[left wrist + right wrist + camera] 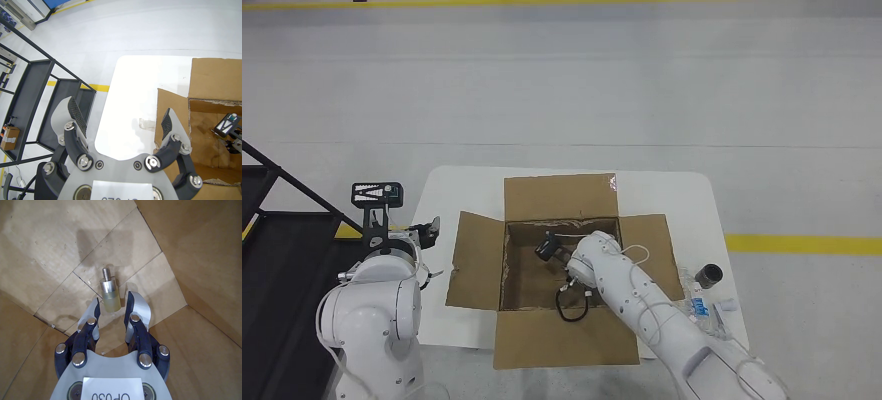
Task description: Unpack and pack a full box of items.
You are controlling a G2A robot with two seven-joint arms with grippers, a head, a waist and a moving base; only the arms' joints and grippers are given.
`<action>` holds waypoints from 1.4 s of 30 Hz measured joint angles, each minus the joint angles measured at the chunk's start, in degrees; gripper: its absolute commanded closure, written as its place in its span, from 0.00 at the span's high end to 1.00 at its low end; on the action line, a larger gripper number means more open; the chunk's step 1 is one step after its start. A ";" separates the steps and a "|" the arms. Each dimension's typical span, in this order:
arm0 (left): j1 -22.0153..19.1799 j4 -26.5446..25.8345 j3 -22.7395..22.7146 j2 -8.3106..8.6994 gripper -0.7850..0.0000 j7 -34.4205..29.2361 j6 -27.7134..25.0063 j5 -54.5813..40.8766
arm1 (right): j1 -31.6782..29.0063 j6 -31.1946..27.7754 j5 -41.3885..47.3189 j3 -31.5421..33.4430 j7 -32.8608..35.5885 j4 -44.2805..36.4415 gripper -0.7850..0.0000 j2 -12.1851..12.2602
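An open cardboard box (477,262) stands in the middle of the white table (457,190), flaps spread out. My right gripper (113,296) is down inside it, open, one finger on each side of a small metal stud with a threaded tip and a yellowish translucent end (110,293) that lies on the box floor. The pads are not touching it. From above, this gripper (547,247) is near the middle of the box. A black cable loop (572,305) lies in the box beside the arm. My left gripper (119,104) hangs open and holds nothing, over the table's left part beside the box's left flap (172,113).
A water bottle (697,300), a black cylinder (708,273) and clear plastic packets (724,305) lie on the table right of the box. A scrap of tape (146,124) sticks out by the left flap. A dark metal rack (282,250) stands left of the table.
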 measured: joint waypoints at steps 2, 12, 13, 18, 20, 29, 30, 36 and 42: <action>0.00 0.00 0.00 0.00 1.00 0.00 0.00 0.00 | 0.01 -0.55 -0.64 -0.20 -1.35 0.34 0.40 0.02; 0.00 0.00 0.00 0.00 1.00 0.00 0.00 0.00 | 0.35 -1.10 -0.69 -1.29 -4.99 4.15 0.23 -0.82; 0.00 0.00 0.00 0.00 1.00 0.00 0.00 0.00 | 0.48 -1.11 -0.61 -1.35 -5.17 4.45 0.16 -0.92; 0.00 0.00 0.00 0.00 1.00 0.00 0.00 0.00 | 1.13 -1.22 -0.23 -1.54 -5.93 5.92 0.00 -1.34; 0.00 0.00 0.00 0.00 1.00 0.00 0.00 0.00 | 1.35 -1.22 0.04 -1.42 -6.36 6.26 0.00 -1.43; 0.00 0.00 0.00 0.00 1.00 0.00 0.00 0.00 | 0.70 -2.30 5.55 4.57 -10.64 0.31 0.00 0.35; 0.00 0.00 0.00 0.00 1.00 0.00 0.00 0.00 | -0.14 -3.05 6.97 6.39 -11.22 -1.96 0.00 1.03; 0.00 0.00 0.00 0.00 1.00 0.00 0.00 0.00 | -11.55 -12.76 21.30 21.44 -14.04 -20.62 0.00 5.79; 0.00 0.00 0.00 0.00 1.00 0.00 0.00 0.00 | -24.56 -18.71 42.24 35.44 -7.50 -34.52 0.00 9.02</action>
